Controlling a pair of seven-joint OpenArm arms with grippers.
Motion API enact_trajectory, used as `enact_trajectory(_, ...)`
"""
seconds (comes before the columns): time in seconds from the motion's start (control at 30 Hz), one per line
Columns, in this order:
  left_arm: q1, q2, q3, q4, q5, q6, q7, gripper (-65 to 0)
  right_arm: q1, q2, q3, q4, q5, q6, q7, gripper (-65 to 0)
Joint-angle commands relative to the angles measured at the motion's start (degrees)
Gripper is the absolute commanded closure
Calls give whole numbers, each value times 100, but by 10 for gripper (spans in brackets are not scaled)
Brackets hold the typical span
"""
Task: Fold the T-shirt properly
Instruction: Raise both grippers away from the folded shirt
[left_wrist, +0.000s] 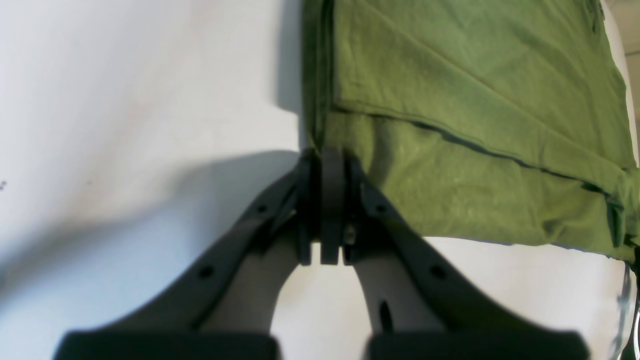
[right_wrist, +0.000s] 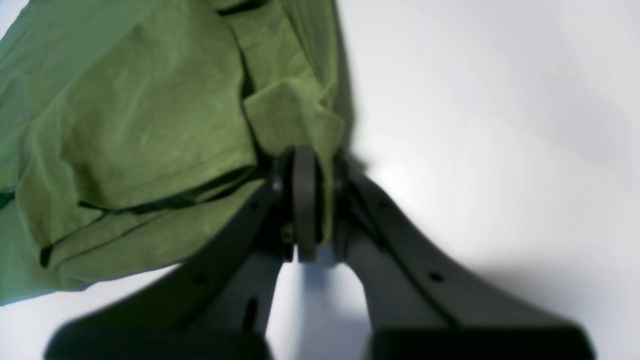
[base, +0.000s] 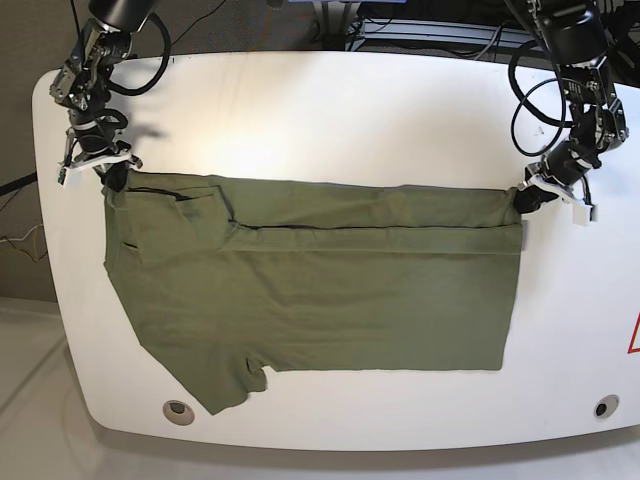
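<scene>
T-shirt (base: 320, 290) lying flat, long axis left-right across table (base: 330, 110); wide bare room behind. Left gripper (base: 527, 198) and right gripper (base: 112, 176) clamped on far corners.

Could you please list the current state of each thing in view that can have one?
T-shirt: spread flat on the table, far long edge folded over toward the middle, near sleeve still sticking out.
Left claw: shut on the T-shirt's far corner at the hem end.
Right claw: shut on the T-shirt's far corner at the sleeve end.
Table: white, bearing the T-shirt.
</scene>
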Motion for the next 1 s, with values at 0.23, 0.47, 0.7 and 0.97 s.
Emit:
enact_trajectory(0.23, 144, -64, -30, 67, 242, 97, 223, 0, -68, 65, 18, 310, -1, -15, -181, 0)
enact_trajectory(0.47, 177, -98, -21, 126, 211, 89, 201, 0, -92, 69, 25, 428, 24, 16, -245, 0)
enact_trajectory(0.7, 653, -105, -40, 646, 235, 101, 216, 0, -441, 22, 25, 856, 92, 22, -334, 0)
enact_trajectory(0.97, 1777, -98, -162, 1831, 204, 90, 283, 0, -1543, -95, 22, 1922, 511, 78, -427, 0)
